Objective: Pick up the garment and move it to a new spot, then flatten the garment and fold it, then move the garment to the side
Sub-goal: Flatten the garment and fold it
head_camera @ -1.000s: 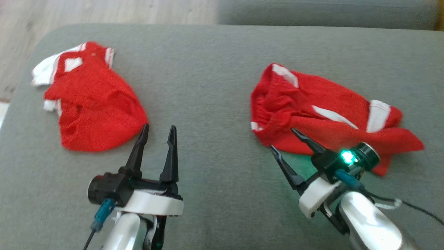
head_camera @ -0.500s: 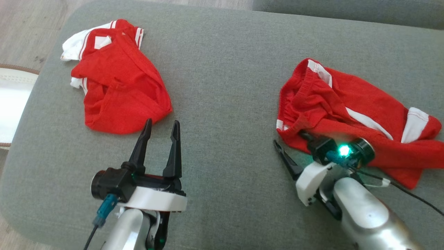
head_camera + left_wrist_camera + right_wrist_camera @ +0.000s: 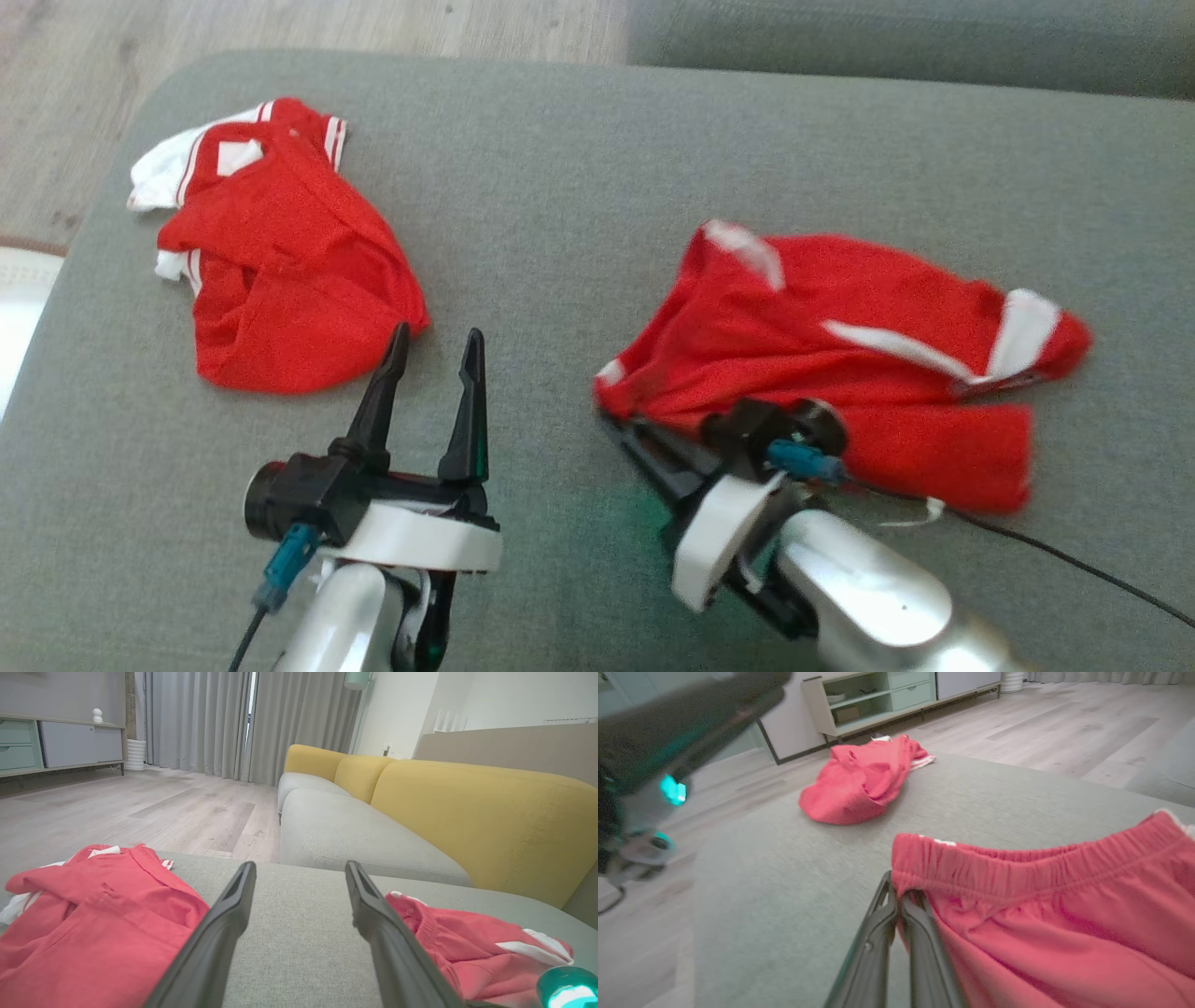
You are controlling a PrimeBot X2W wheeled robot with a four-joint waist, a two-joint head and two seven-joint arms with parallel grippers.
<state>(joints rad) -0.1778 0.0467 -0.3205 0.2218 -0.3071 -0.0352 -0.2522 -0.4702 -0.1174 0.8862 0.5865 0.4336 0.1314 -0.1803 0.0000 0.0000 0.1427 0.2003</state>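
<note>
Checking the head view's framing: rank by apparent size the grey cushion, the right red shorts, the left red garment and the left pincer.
1. grey cushion, largest
2. right red shorts
3. left red garment, somewhat smaller
4. left pincer, smallest, though nearest the camera
</note>
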